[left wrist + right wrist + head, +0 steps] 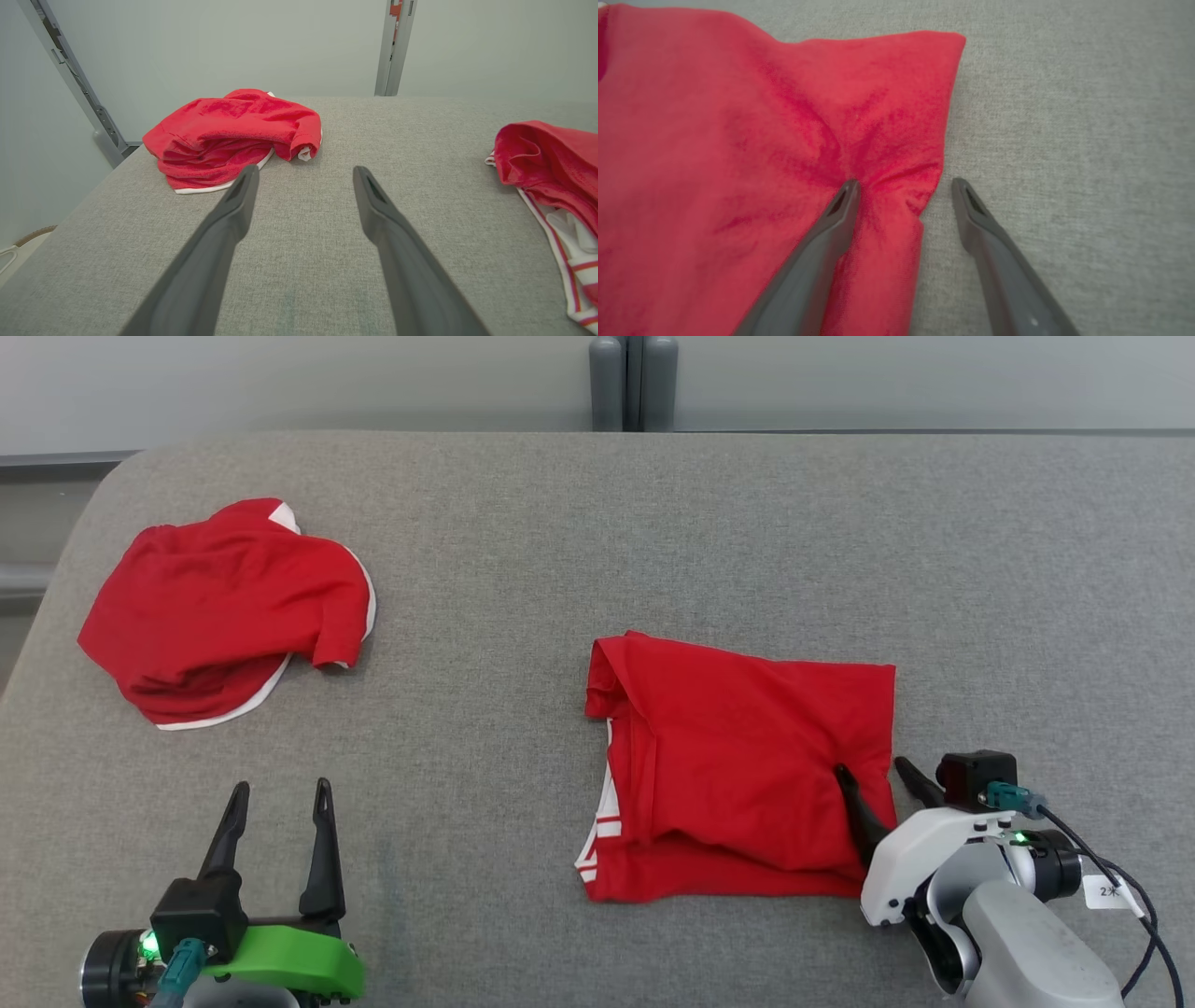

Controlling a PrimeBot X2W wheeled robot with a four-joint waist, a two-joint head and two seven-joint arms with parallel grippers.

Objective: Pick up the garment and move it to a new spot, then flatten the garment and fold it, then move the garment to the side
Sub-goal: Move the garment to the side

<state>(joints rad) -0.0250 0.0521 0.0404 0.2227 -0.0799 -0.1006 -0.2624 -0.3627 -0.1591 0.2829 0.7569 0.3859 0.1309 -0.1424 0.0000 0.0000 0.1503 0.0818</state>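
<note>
Garment (pixel 738 775), red and folded into a rough rectangle, lies on the grey desk (pixel 653 541) under and ahead of the right hand (pixel 870 765). In the head view that hand's pale body covers the garment's nearest corner. In the right wrist view the cloth (pixel 738 163) runs off the left and bottom edges. In the left wrist view it (pixel 551 158) is cut off at the right edge, where a white striped trim shows, so its full outline appears in no single view. What kind of clothing it is cannot be made out. The right hand (pixel 904 181) is spread wide, its two fingers (pixel 817 252) straddling the garment's side edge. The finger on the cloth side presses its tip into the fabric, which puckers around it. The other finger rests over bare desk just beside the edge. The cloth is touched but not pinched or lifted. The left hand (pixel 282 784) is also spread wide and holds nothing. It hovers low over bare desk, well to the side of the folded garment (pixel 306 169). Ahead of its fingertips and off to their outer side lies a second red garment (pixel 224 607), crumpled and white-edged, its far side hidden behind its own folds (pixel 233 130).
</note>
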